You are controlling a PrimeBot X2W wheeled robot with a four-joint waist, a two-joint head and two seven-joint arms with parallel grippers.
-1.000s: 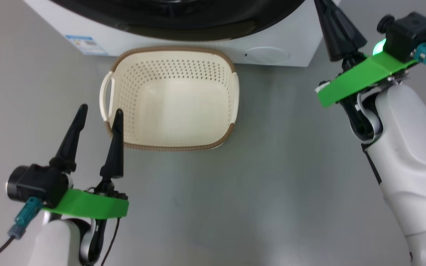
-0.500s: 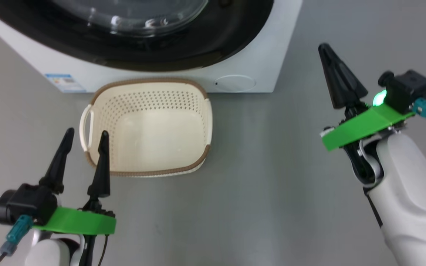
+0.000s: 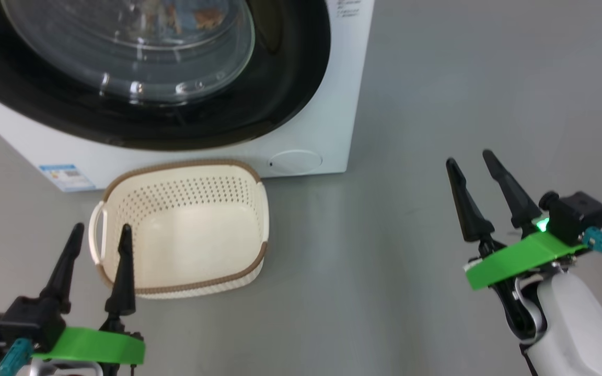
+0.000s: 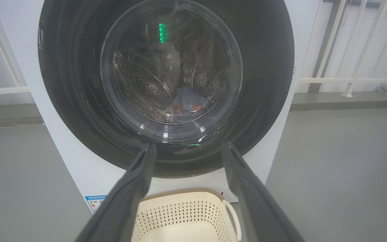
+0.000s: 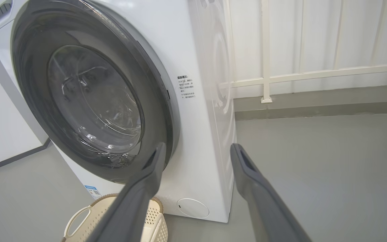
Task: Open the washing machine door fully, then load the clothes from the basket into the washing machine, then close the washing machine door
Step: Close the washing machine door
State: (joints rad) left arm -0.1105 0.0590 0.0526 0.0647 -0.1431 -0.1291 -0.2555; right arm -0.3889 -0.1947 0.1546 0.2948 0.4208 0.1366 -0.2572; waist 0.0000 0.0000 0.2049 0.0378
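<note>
Blue sticker (image 3: 67,177), small print (image 5: 187,88) on washer (image 5: 210,148): illegible.

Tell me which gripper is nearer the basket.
Left. The left gripper, open, has its fingers beside the basket at its handle end; the right gripper, also open, is far off on the basket's other side, over bare floor.

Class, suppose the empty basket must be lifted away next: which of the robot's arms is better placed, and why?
Probably left: the left gripper stands open beside a handle of the basket, while the right gripper is well off to its other side.
</note>
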